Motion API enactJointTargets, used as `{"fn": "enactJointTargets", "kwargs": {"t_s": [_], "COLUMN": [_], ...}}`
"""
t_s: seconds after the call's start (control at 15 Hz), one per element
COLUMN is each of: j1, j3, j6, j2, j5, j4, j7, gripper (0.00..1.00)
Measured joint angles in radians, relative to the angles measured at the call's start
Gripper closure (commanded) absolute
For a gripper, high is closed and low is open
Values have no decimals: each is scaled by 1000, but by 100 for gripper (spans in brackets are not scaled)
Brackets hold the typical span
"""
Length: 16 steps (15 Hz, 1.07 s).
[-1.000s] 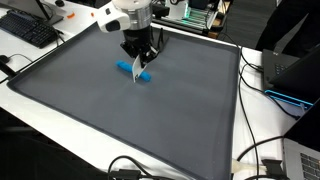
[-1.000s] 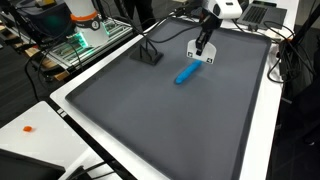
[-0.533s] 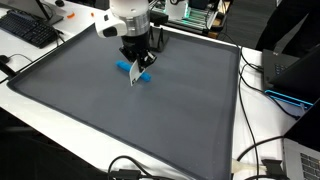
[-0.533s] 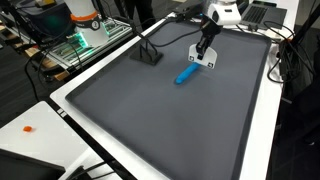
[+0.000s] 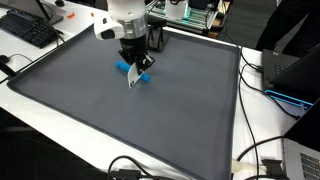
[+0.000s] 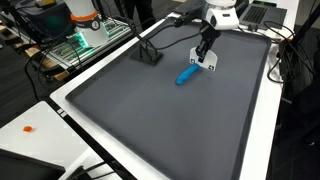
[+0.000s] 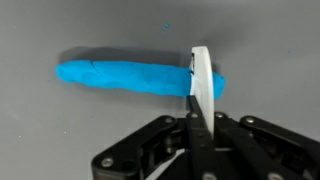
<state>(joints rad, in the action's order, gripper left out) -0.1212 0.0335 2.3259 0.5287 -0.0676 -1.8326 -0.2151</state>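
Observation:
A blue roll of clay-like material (image 7: 130, 76) lies on the dark grey mat (image 5: 170, 120), seen in both exterior views (image 6: 186, 75). My gripper (image 7: 192, 125) is shut on a thin white flat blade (image 7: 202, 85), which points down and stands edge-on across the roll's right end in the wrist view. In an exterior view the blade (image 5: 133, 78) hangs below the gripper (image 5: 135, 64) right at the roll (image 5: 122, 67), part of which the gripper hides. Whether the blade touches the roll I cannot tell.
The mat has a raised dark grey border (image 5: 240, 110). A black stand (image 6: 148, 52) sits on the mat near its far edge. A keyboard (image 5: 30, 30), cables (image 5: 265, 150), a laptop (image 5: 290, 75) and lit electronics (image 6: 85, 40) lie around the mat.
The gripper with the white blade has shifted slightly sideways over the blue roll. The roll has stayed in place.

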Motion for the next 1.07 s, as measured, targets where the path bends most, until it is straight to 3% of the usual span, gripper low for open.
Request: {"fn": "enactJointTargets", "kwargs": {"t_s": [0.47,1.07], "j1": [5,49], "j3": [0,33], "j6": [6,-17], "j2": [10,13], "j5": [22,140], "j4": [-11,-10], "j7": [15,171], "gripper": [99,99]}}
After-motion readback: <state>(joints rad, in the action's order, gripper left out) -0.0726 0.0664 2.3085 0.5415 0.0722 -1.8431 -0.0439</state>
